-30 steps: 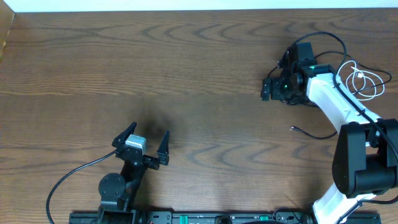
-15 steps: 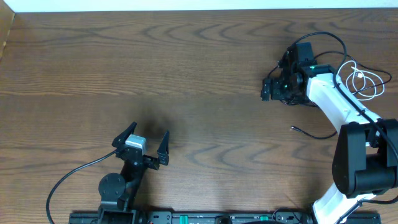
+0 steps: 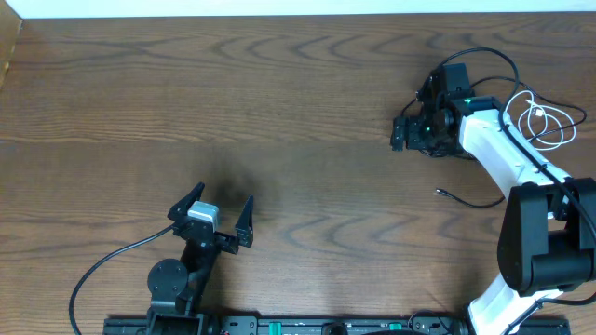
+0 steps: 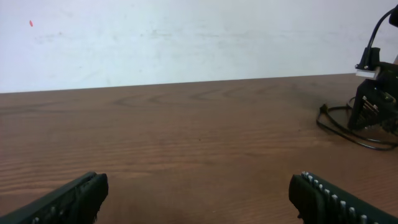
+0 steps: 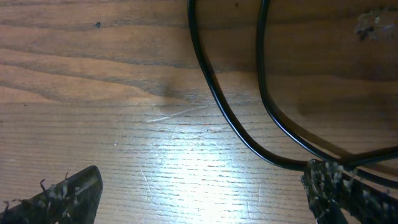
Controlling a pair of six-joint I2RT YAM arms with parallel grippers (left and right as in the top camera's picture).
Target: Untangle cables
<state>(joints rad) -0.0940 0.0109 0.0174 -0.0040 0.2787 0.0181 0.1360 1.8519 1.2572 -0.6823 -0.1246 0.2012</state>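
Brown desk [image 3: 279, 93] has a black cable [image 3: 470, 201] and a white cable [image 3: 549, 126]; left end effector [image 3: 222, 197] and right end effector [image 5: 199, 190] gape wide, empty.

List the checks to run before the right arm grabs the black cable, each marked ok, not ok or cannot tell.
1. Right gripper open: ok.
2. Black cable between its jaws: ok, two strands cross the gap.
3. Gripper low enough to pinch a strand: cannot tell.
4. White cable free of the black one: cannot tell, the right arm hides part of it.
5. Black cable's loose end in sight on the table: ok.
6. Left gripper open and empty: ok.
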